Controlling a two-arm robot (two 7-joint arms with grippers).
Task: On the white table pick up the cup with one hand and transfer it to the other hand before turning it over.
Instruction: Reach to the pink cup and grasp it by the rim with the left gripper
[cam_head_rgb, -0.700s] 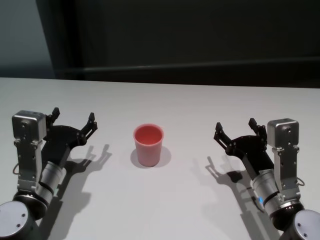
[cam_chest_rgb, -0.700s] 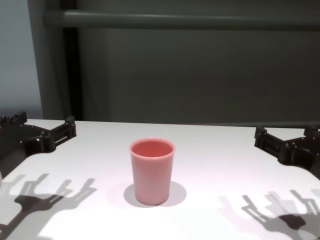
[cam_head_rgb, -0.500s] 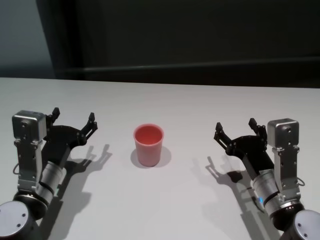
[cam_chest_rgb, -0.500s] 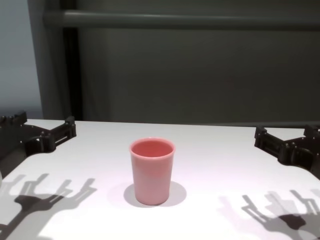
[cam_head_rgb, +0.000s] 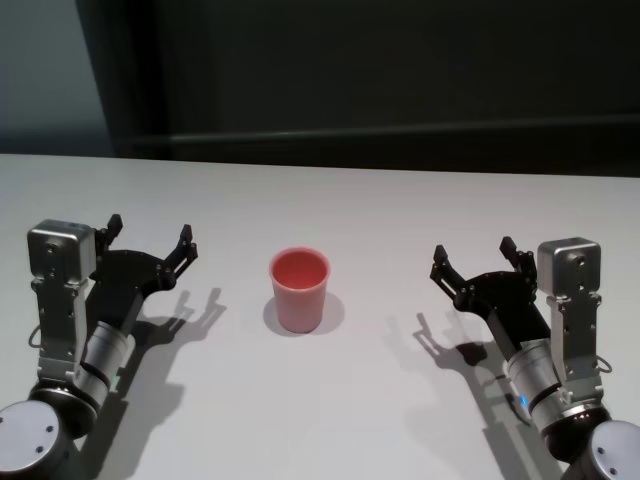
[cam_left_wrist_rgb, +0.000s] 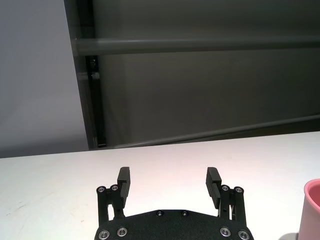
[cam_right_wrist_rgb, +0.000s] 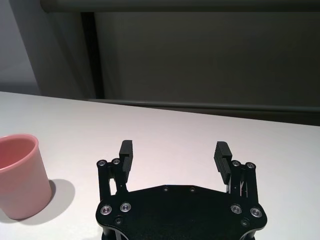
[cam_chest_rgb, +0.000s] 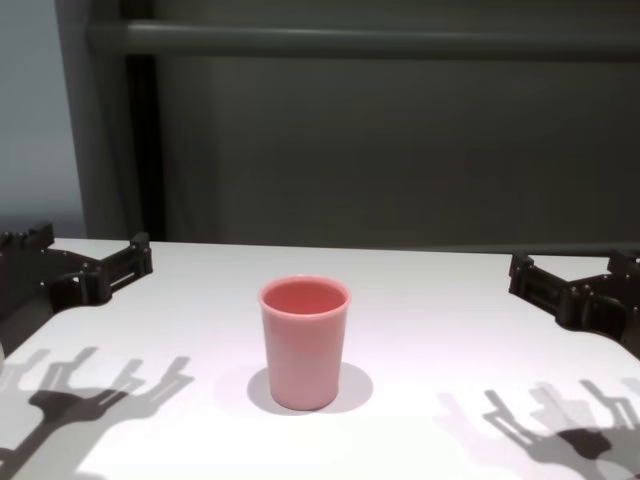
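Observation:
The salmon-pink cup (cam_head_rgb: 299, 289) stands upright, mouth up, in the middle of the white table (cam_head_rgb: 330, 200). It also shows in the chest view (cam_chest_rgb: 304, 343), at the edge of the left wrist view (cam_left_wrist_rgb: 312, 210) and in the right wrist view (cam_right_wrist_rgb: 19, 176). My left gripper (cam_head_rgb: 150, 237) is open and empty, hovering to the cup's left, apart from it; it also shows in the left wrist view (cam_left_wrist_rgb: 170, 181). My right gripper (cam_head_rgb: 474, 258) is open and empty, to the cup's right, apart from it; it also shows in the right wrist view (cam_right_wrist_rgb: 174, 152).
A dark wall (cam_head_rgb: 380, 80) rises behind the table's far edge, with a horizontal rail (cam_chest_rgb: 360, 40) across it. Nothing else stands on the table besides the cup and the grippers' shadows (cam_chest_rgb: 95, 385).

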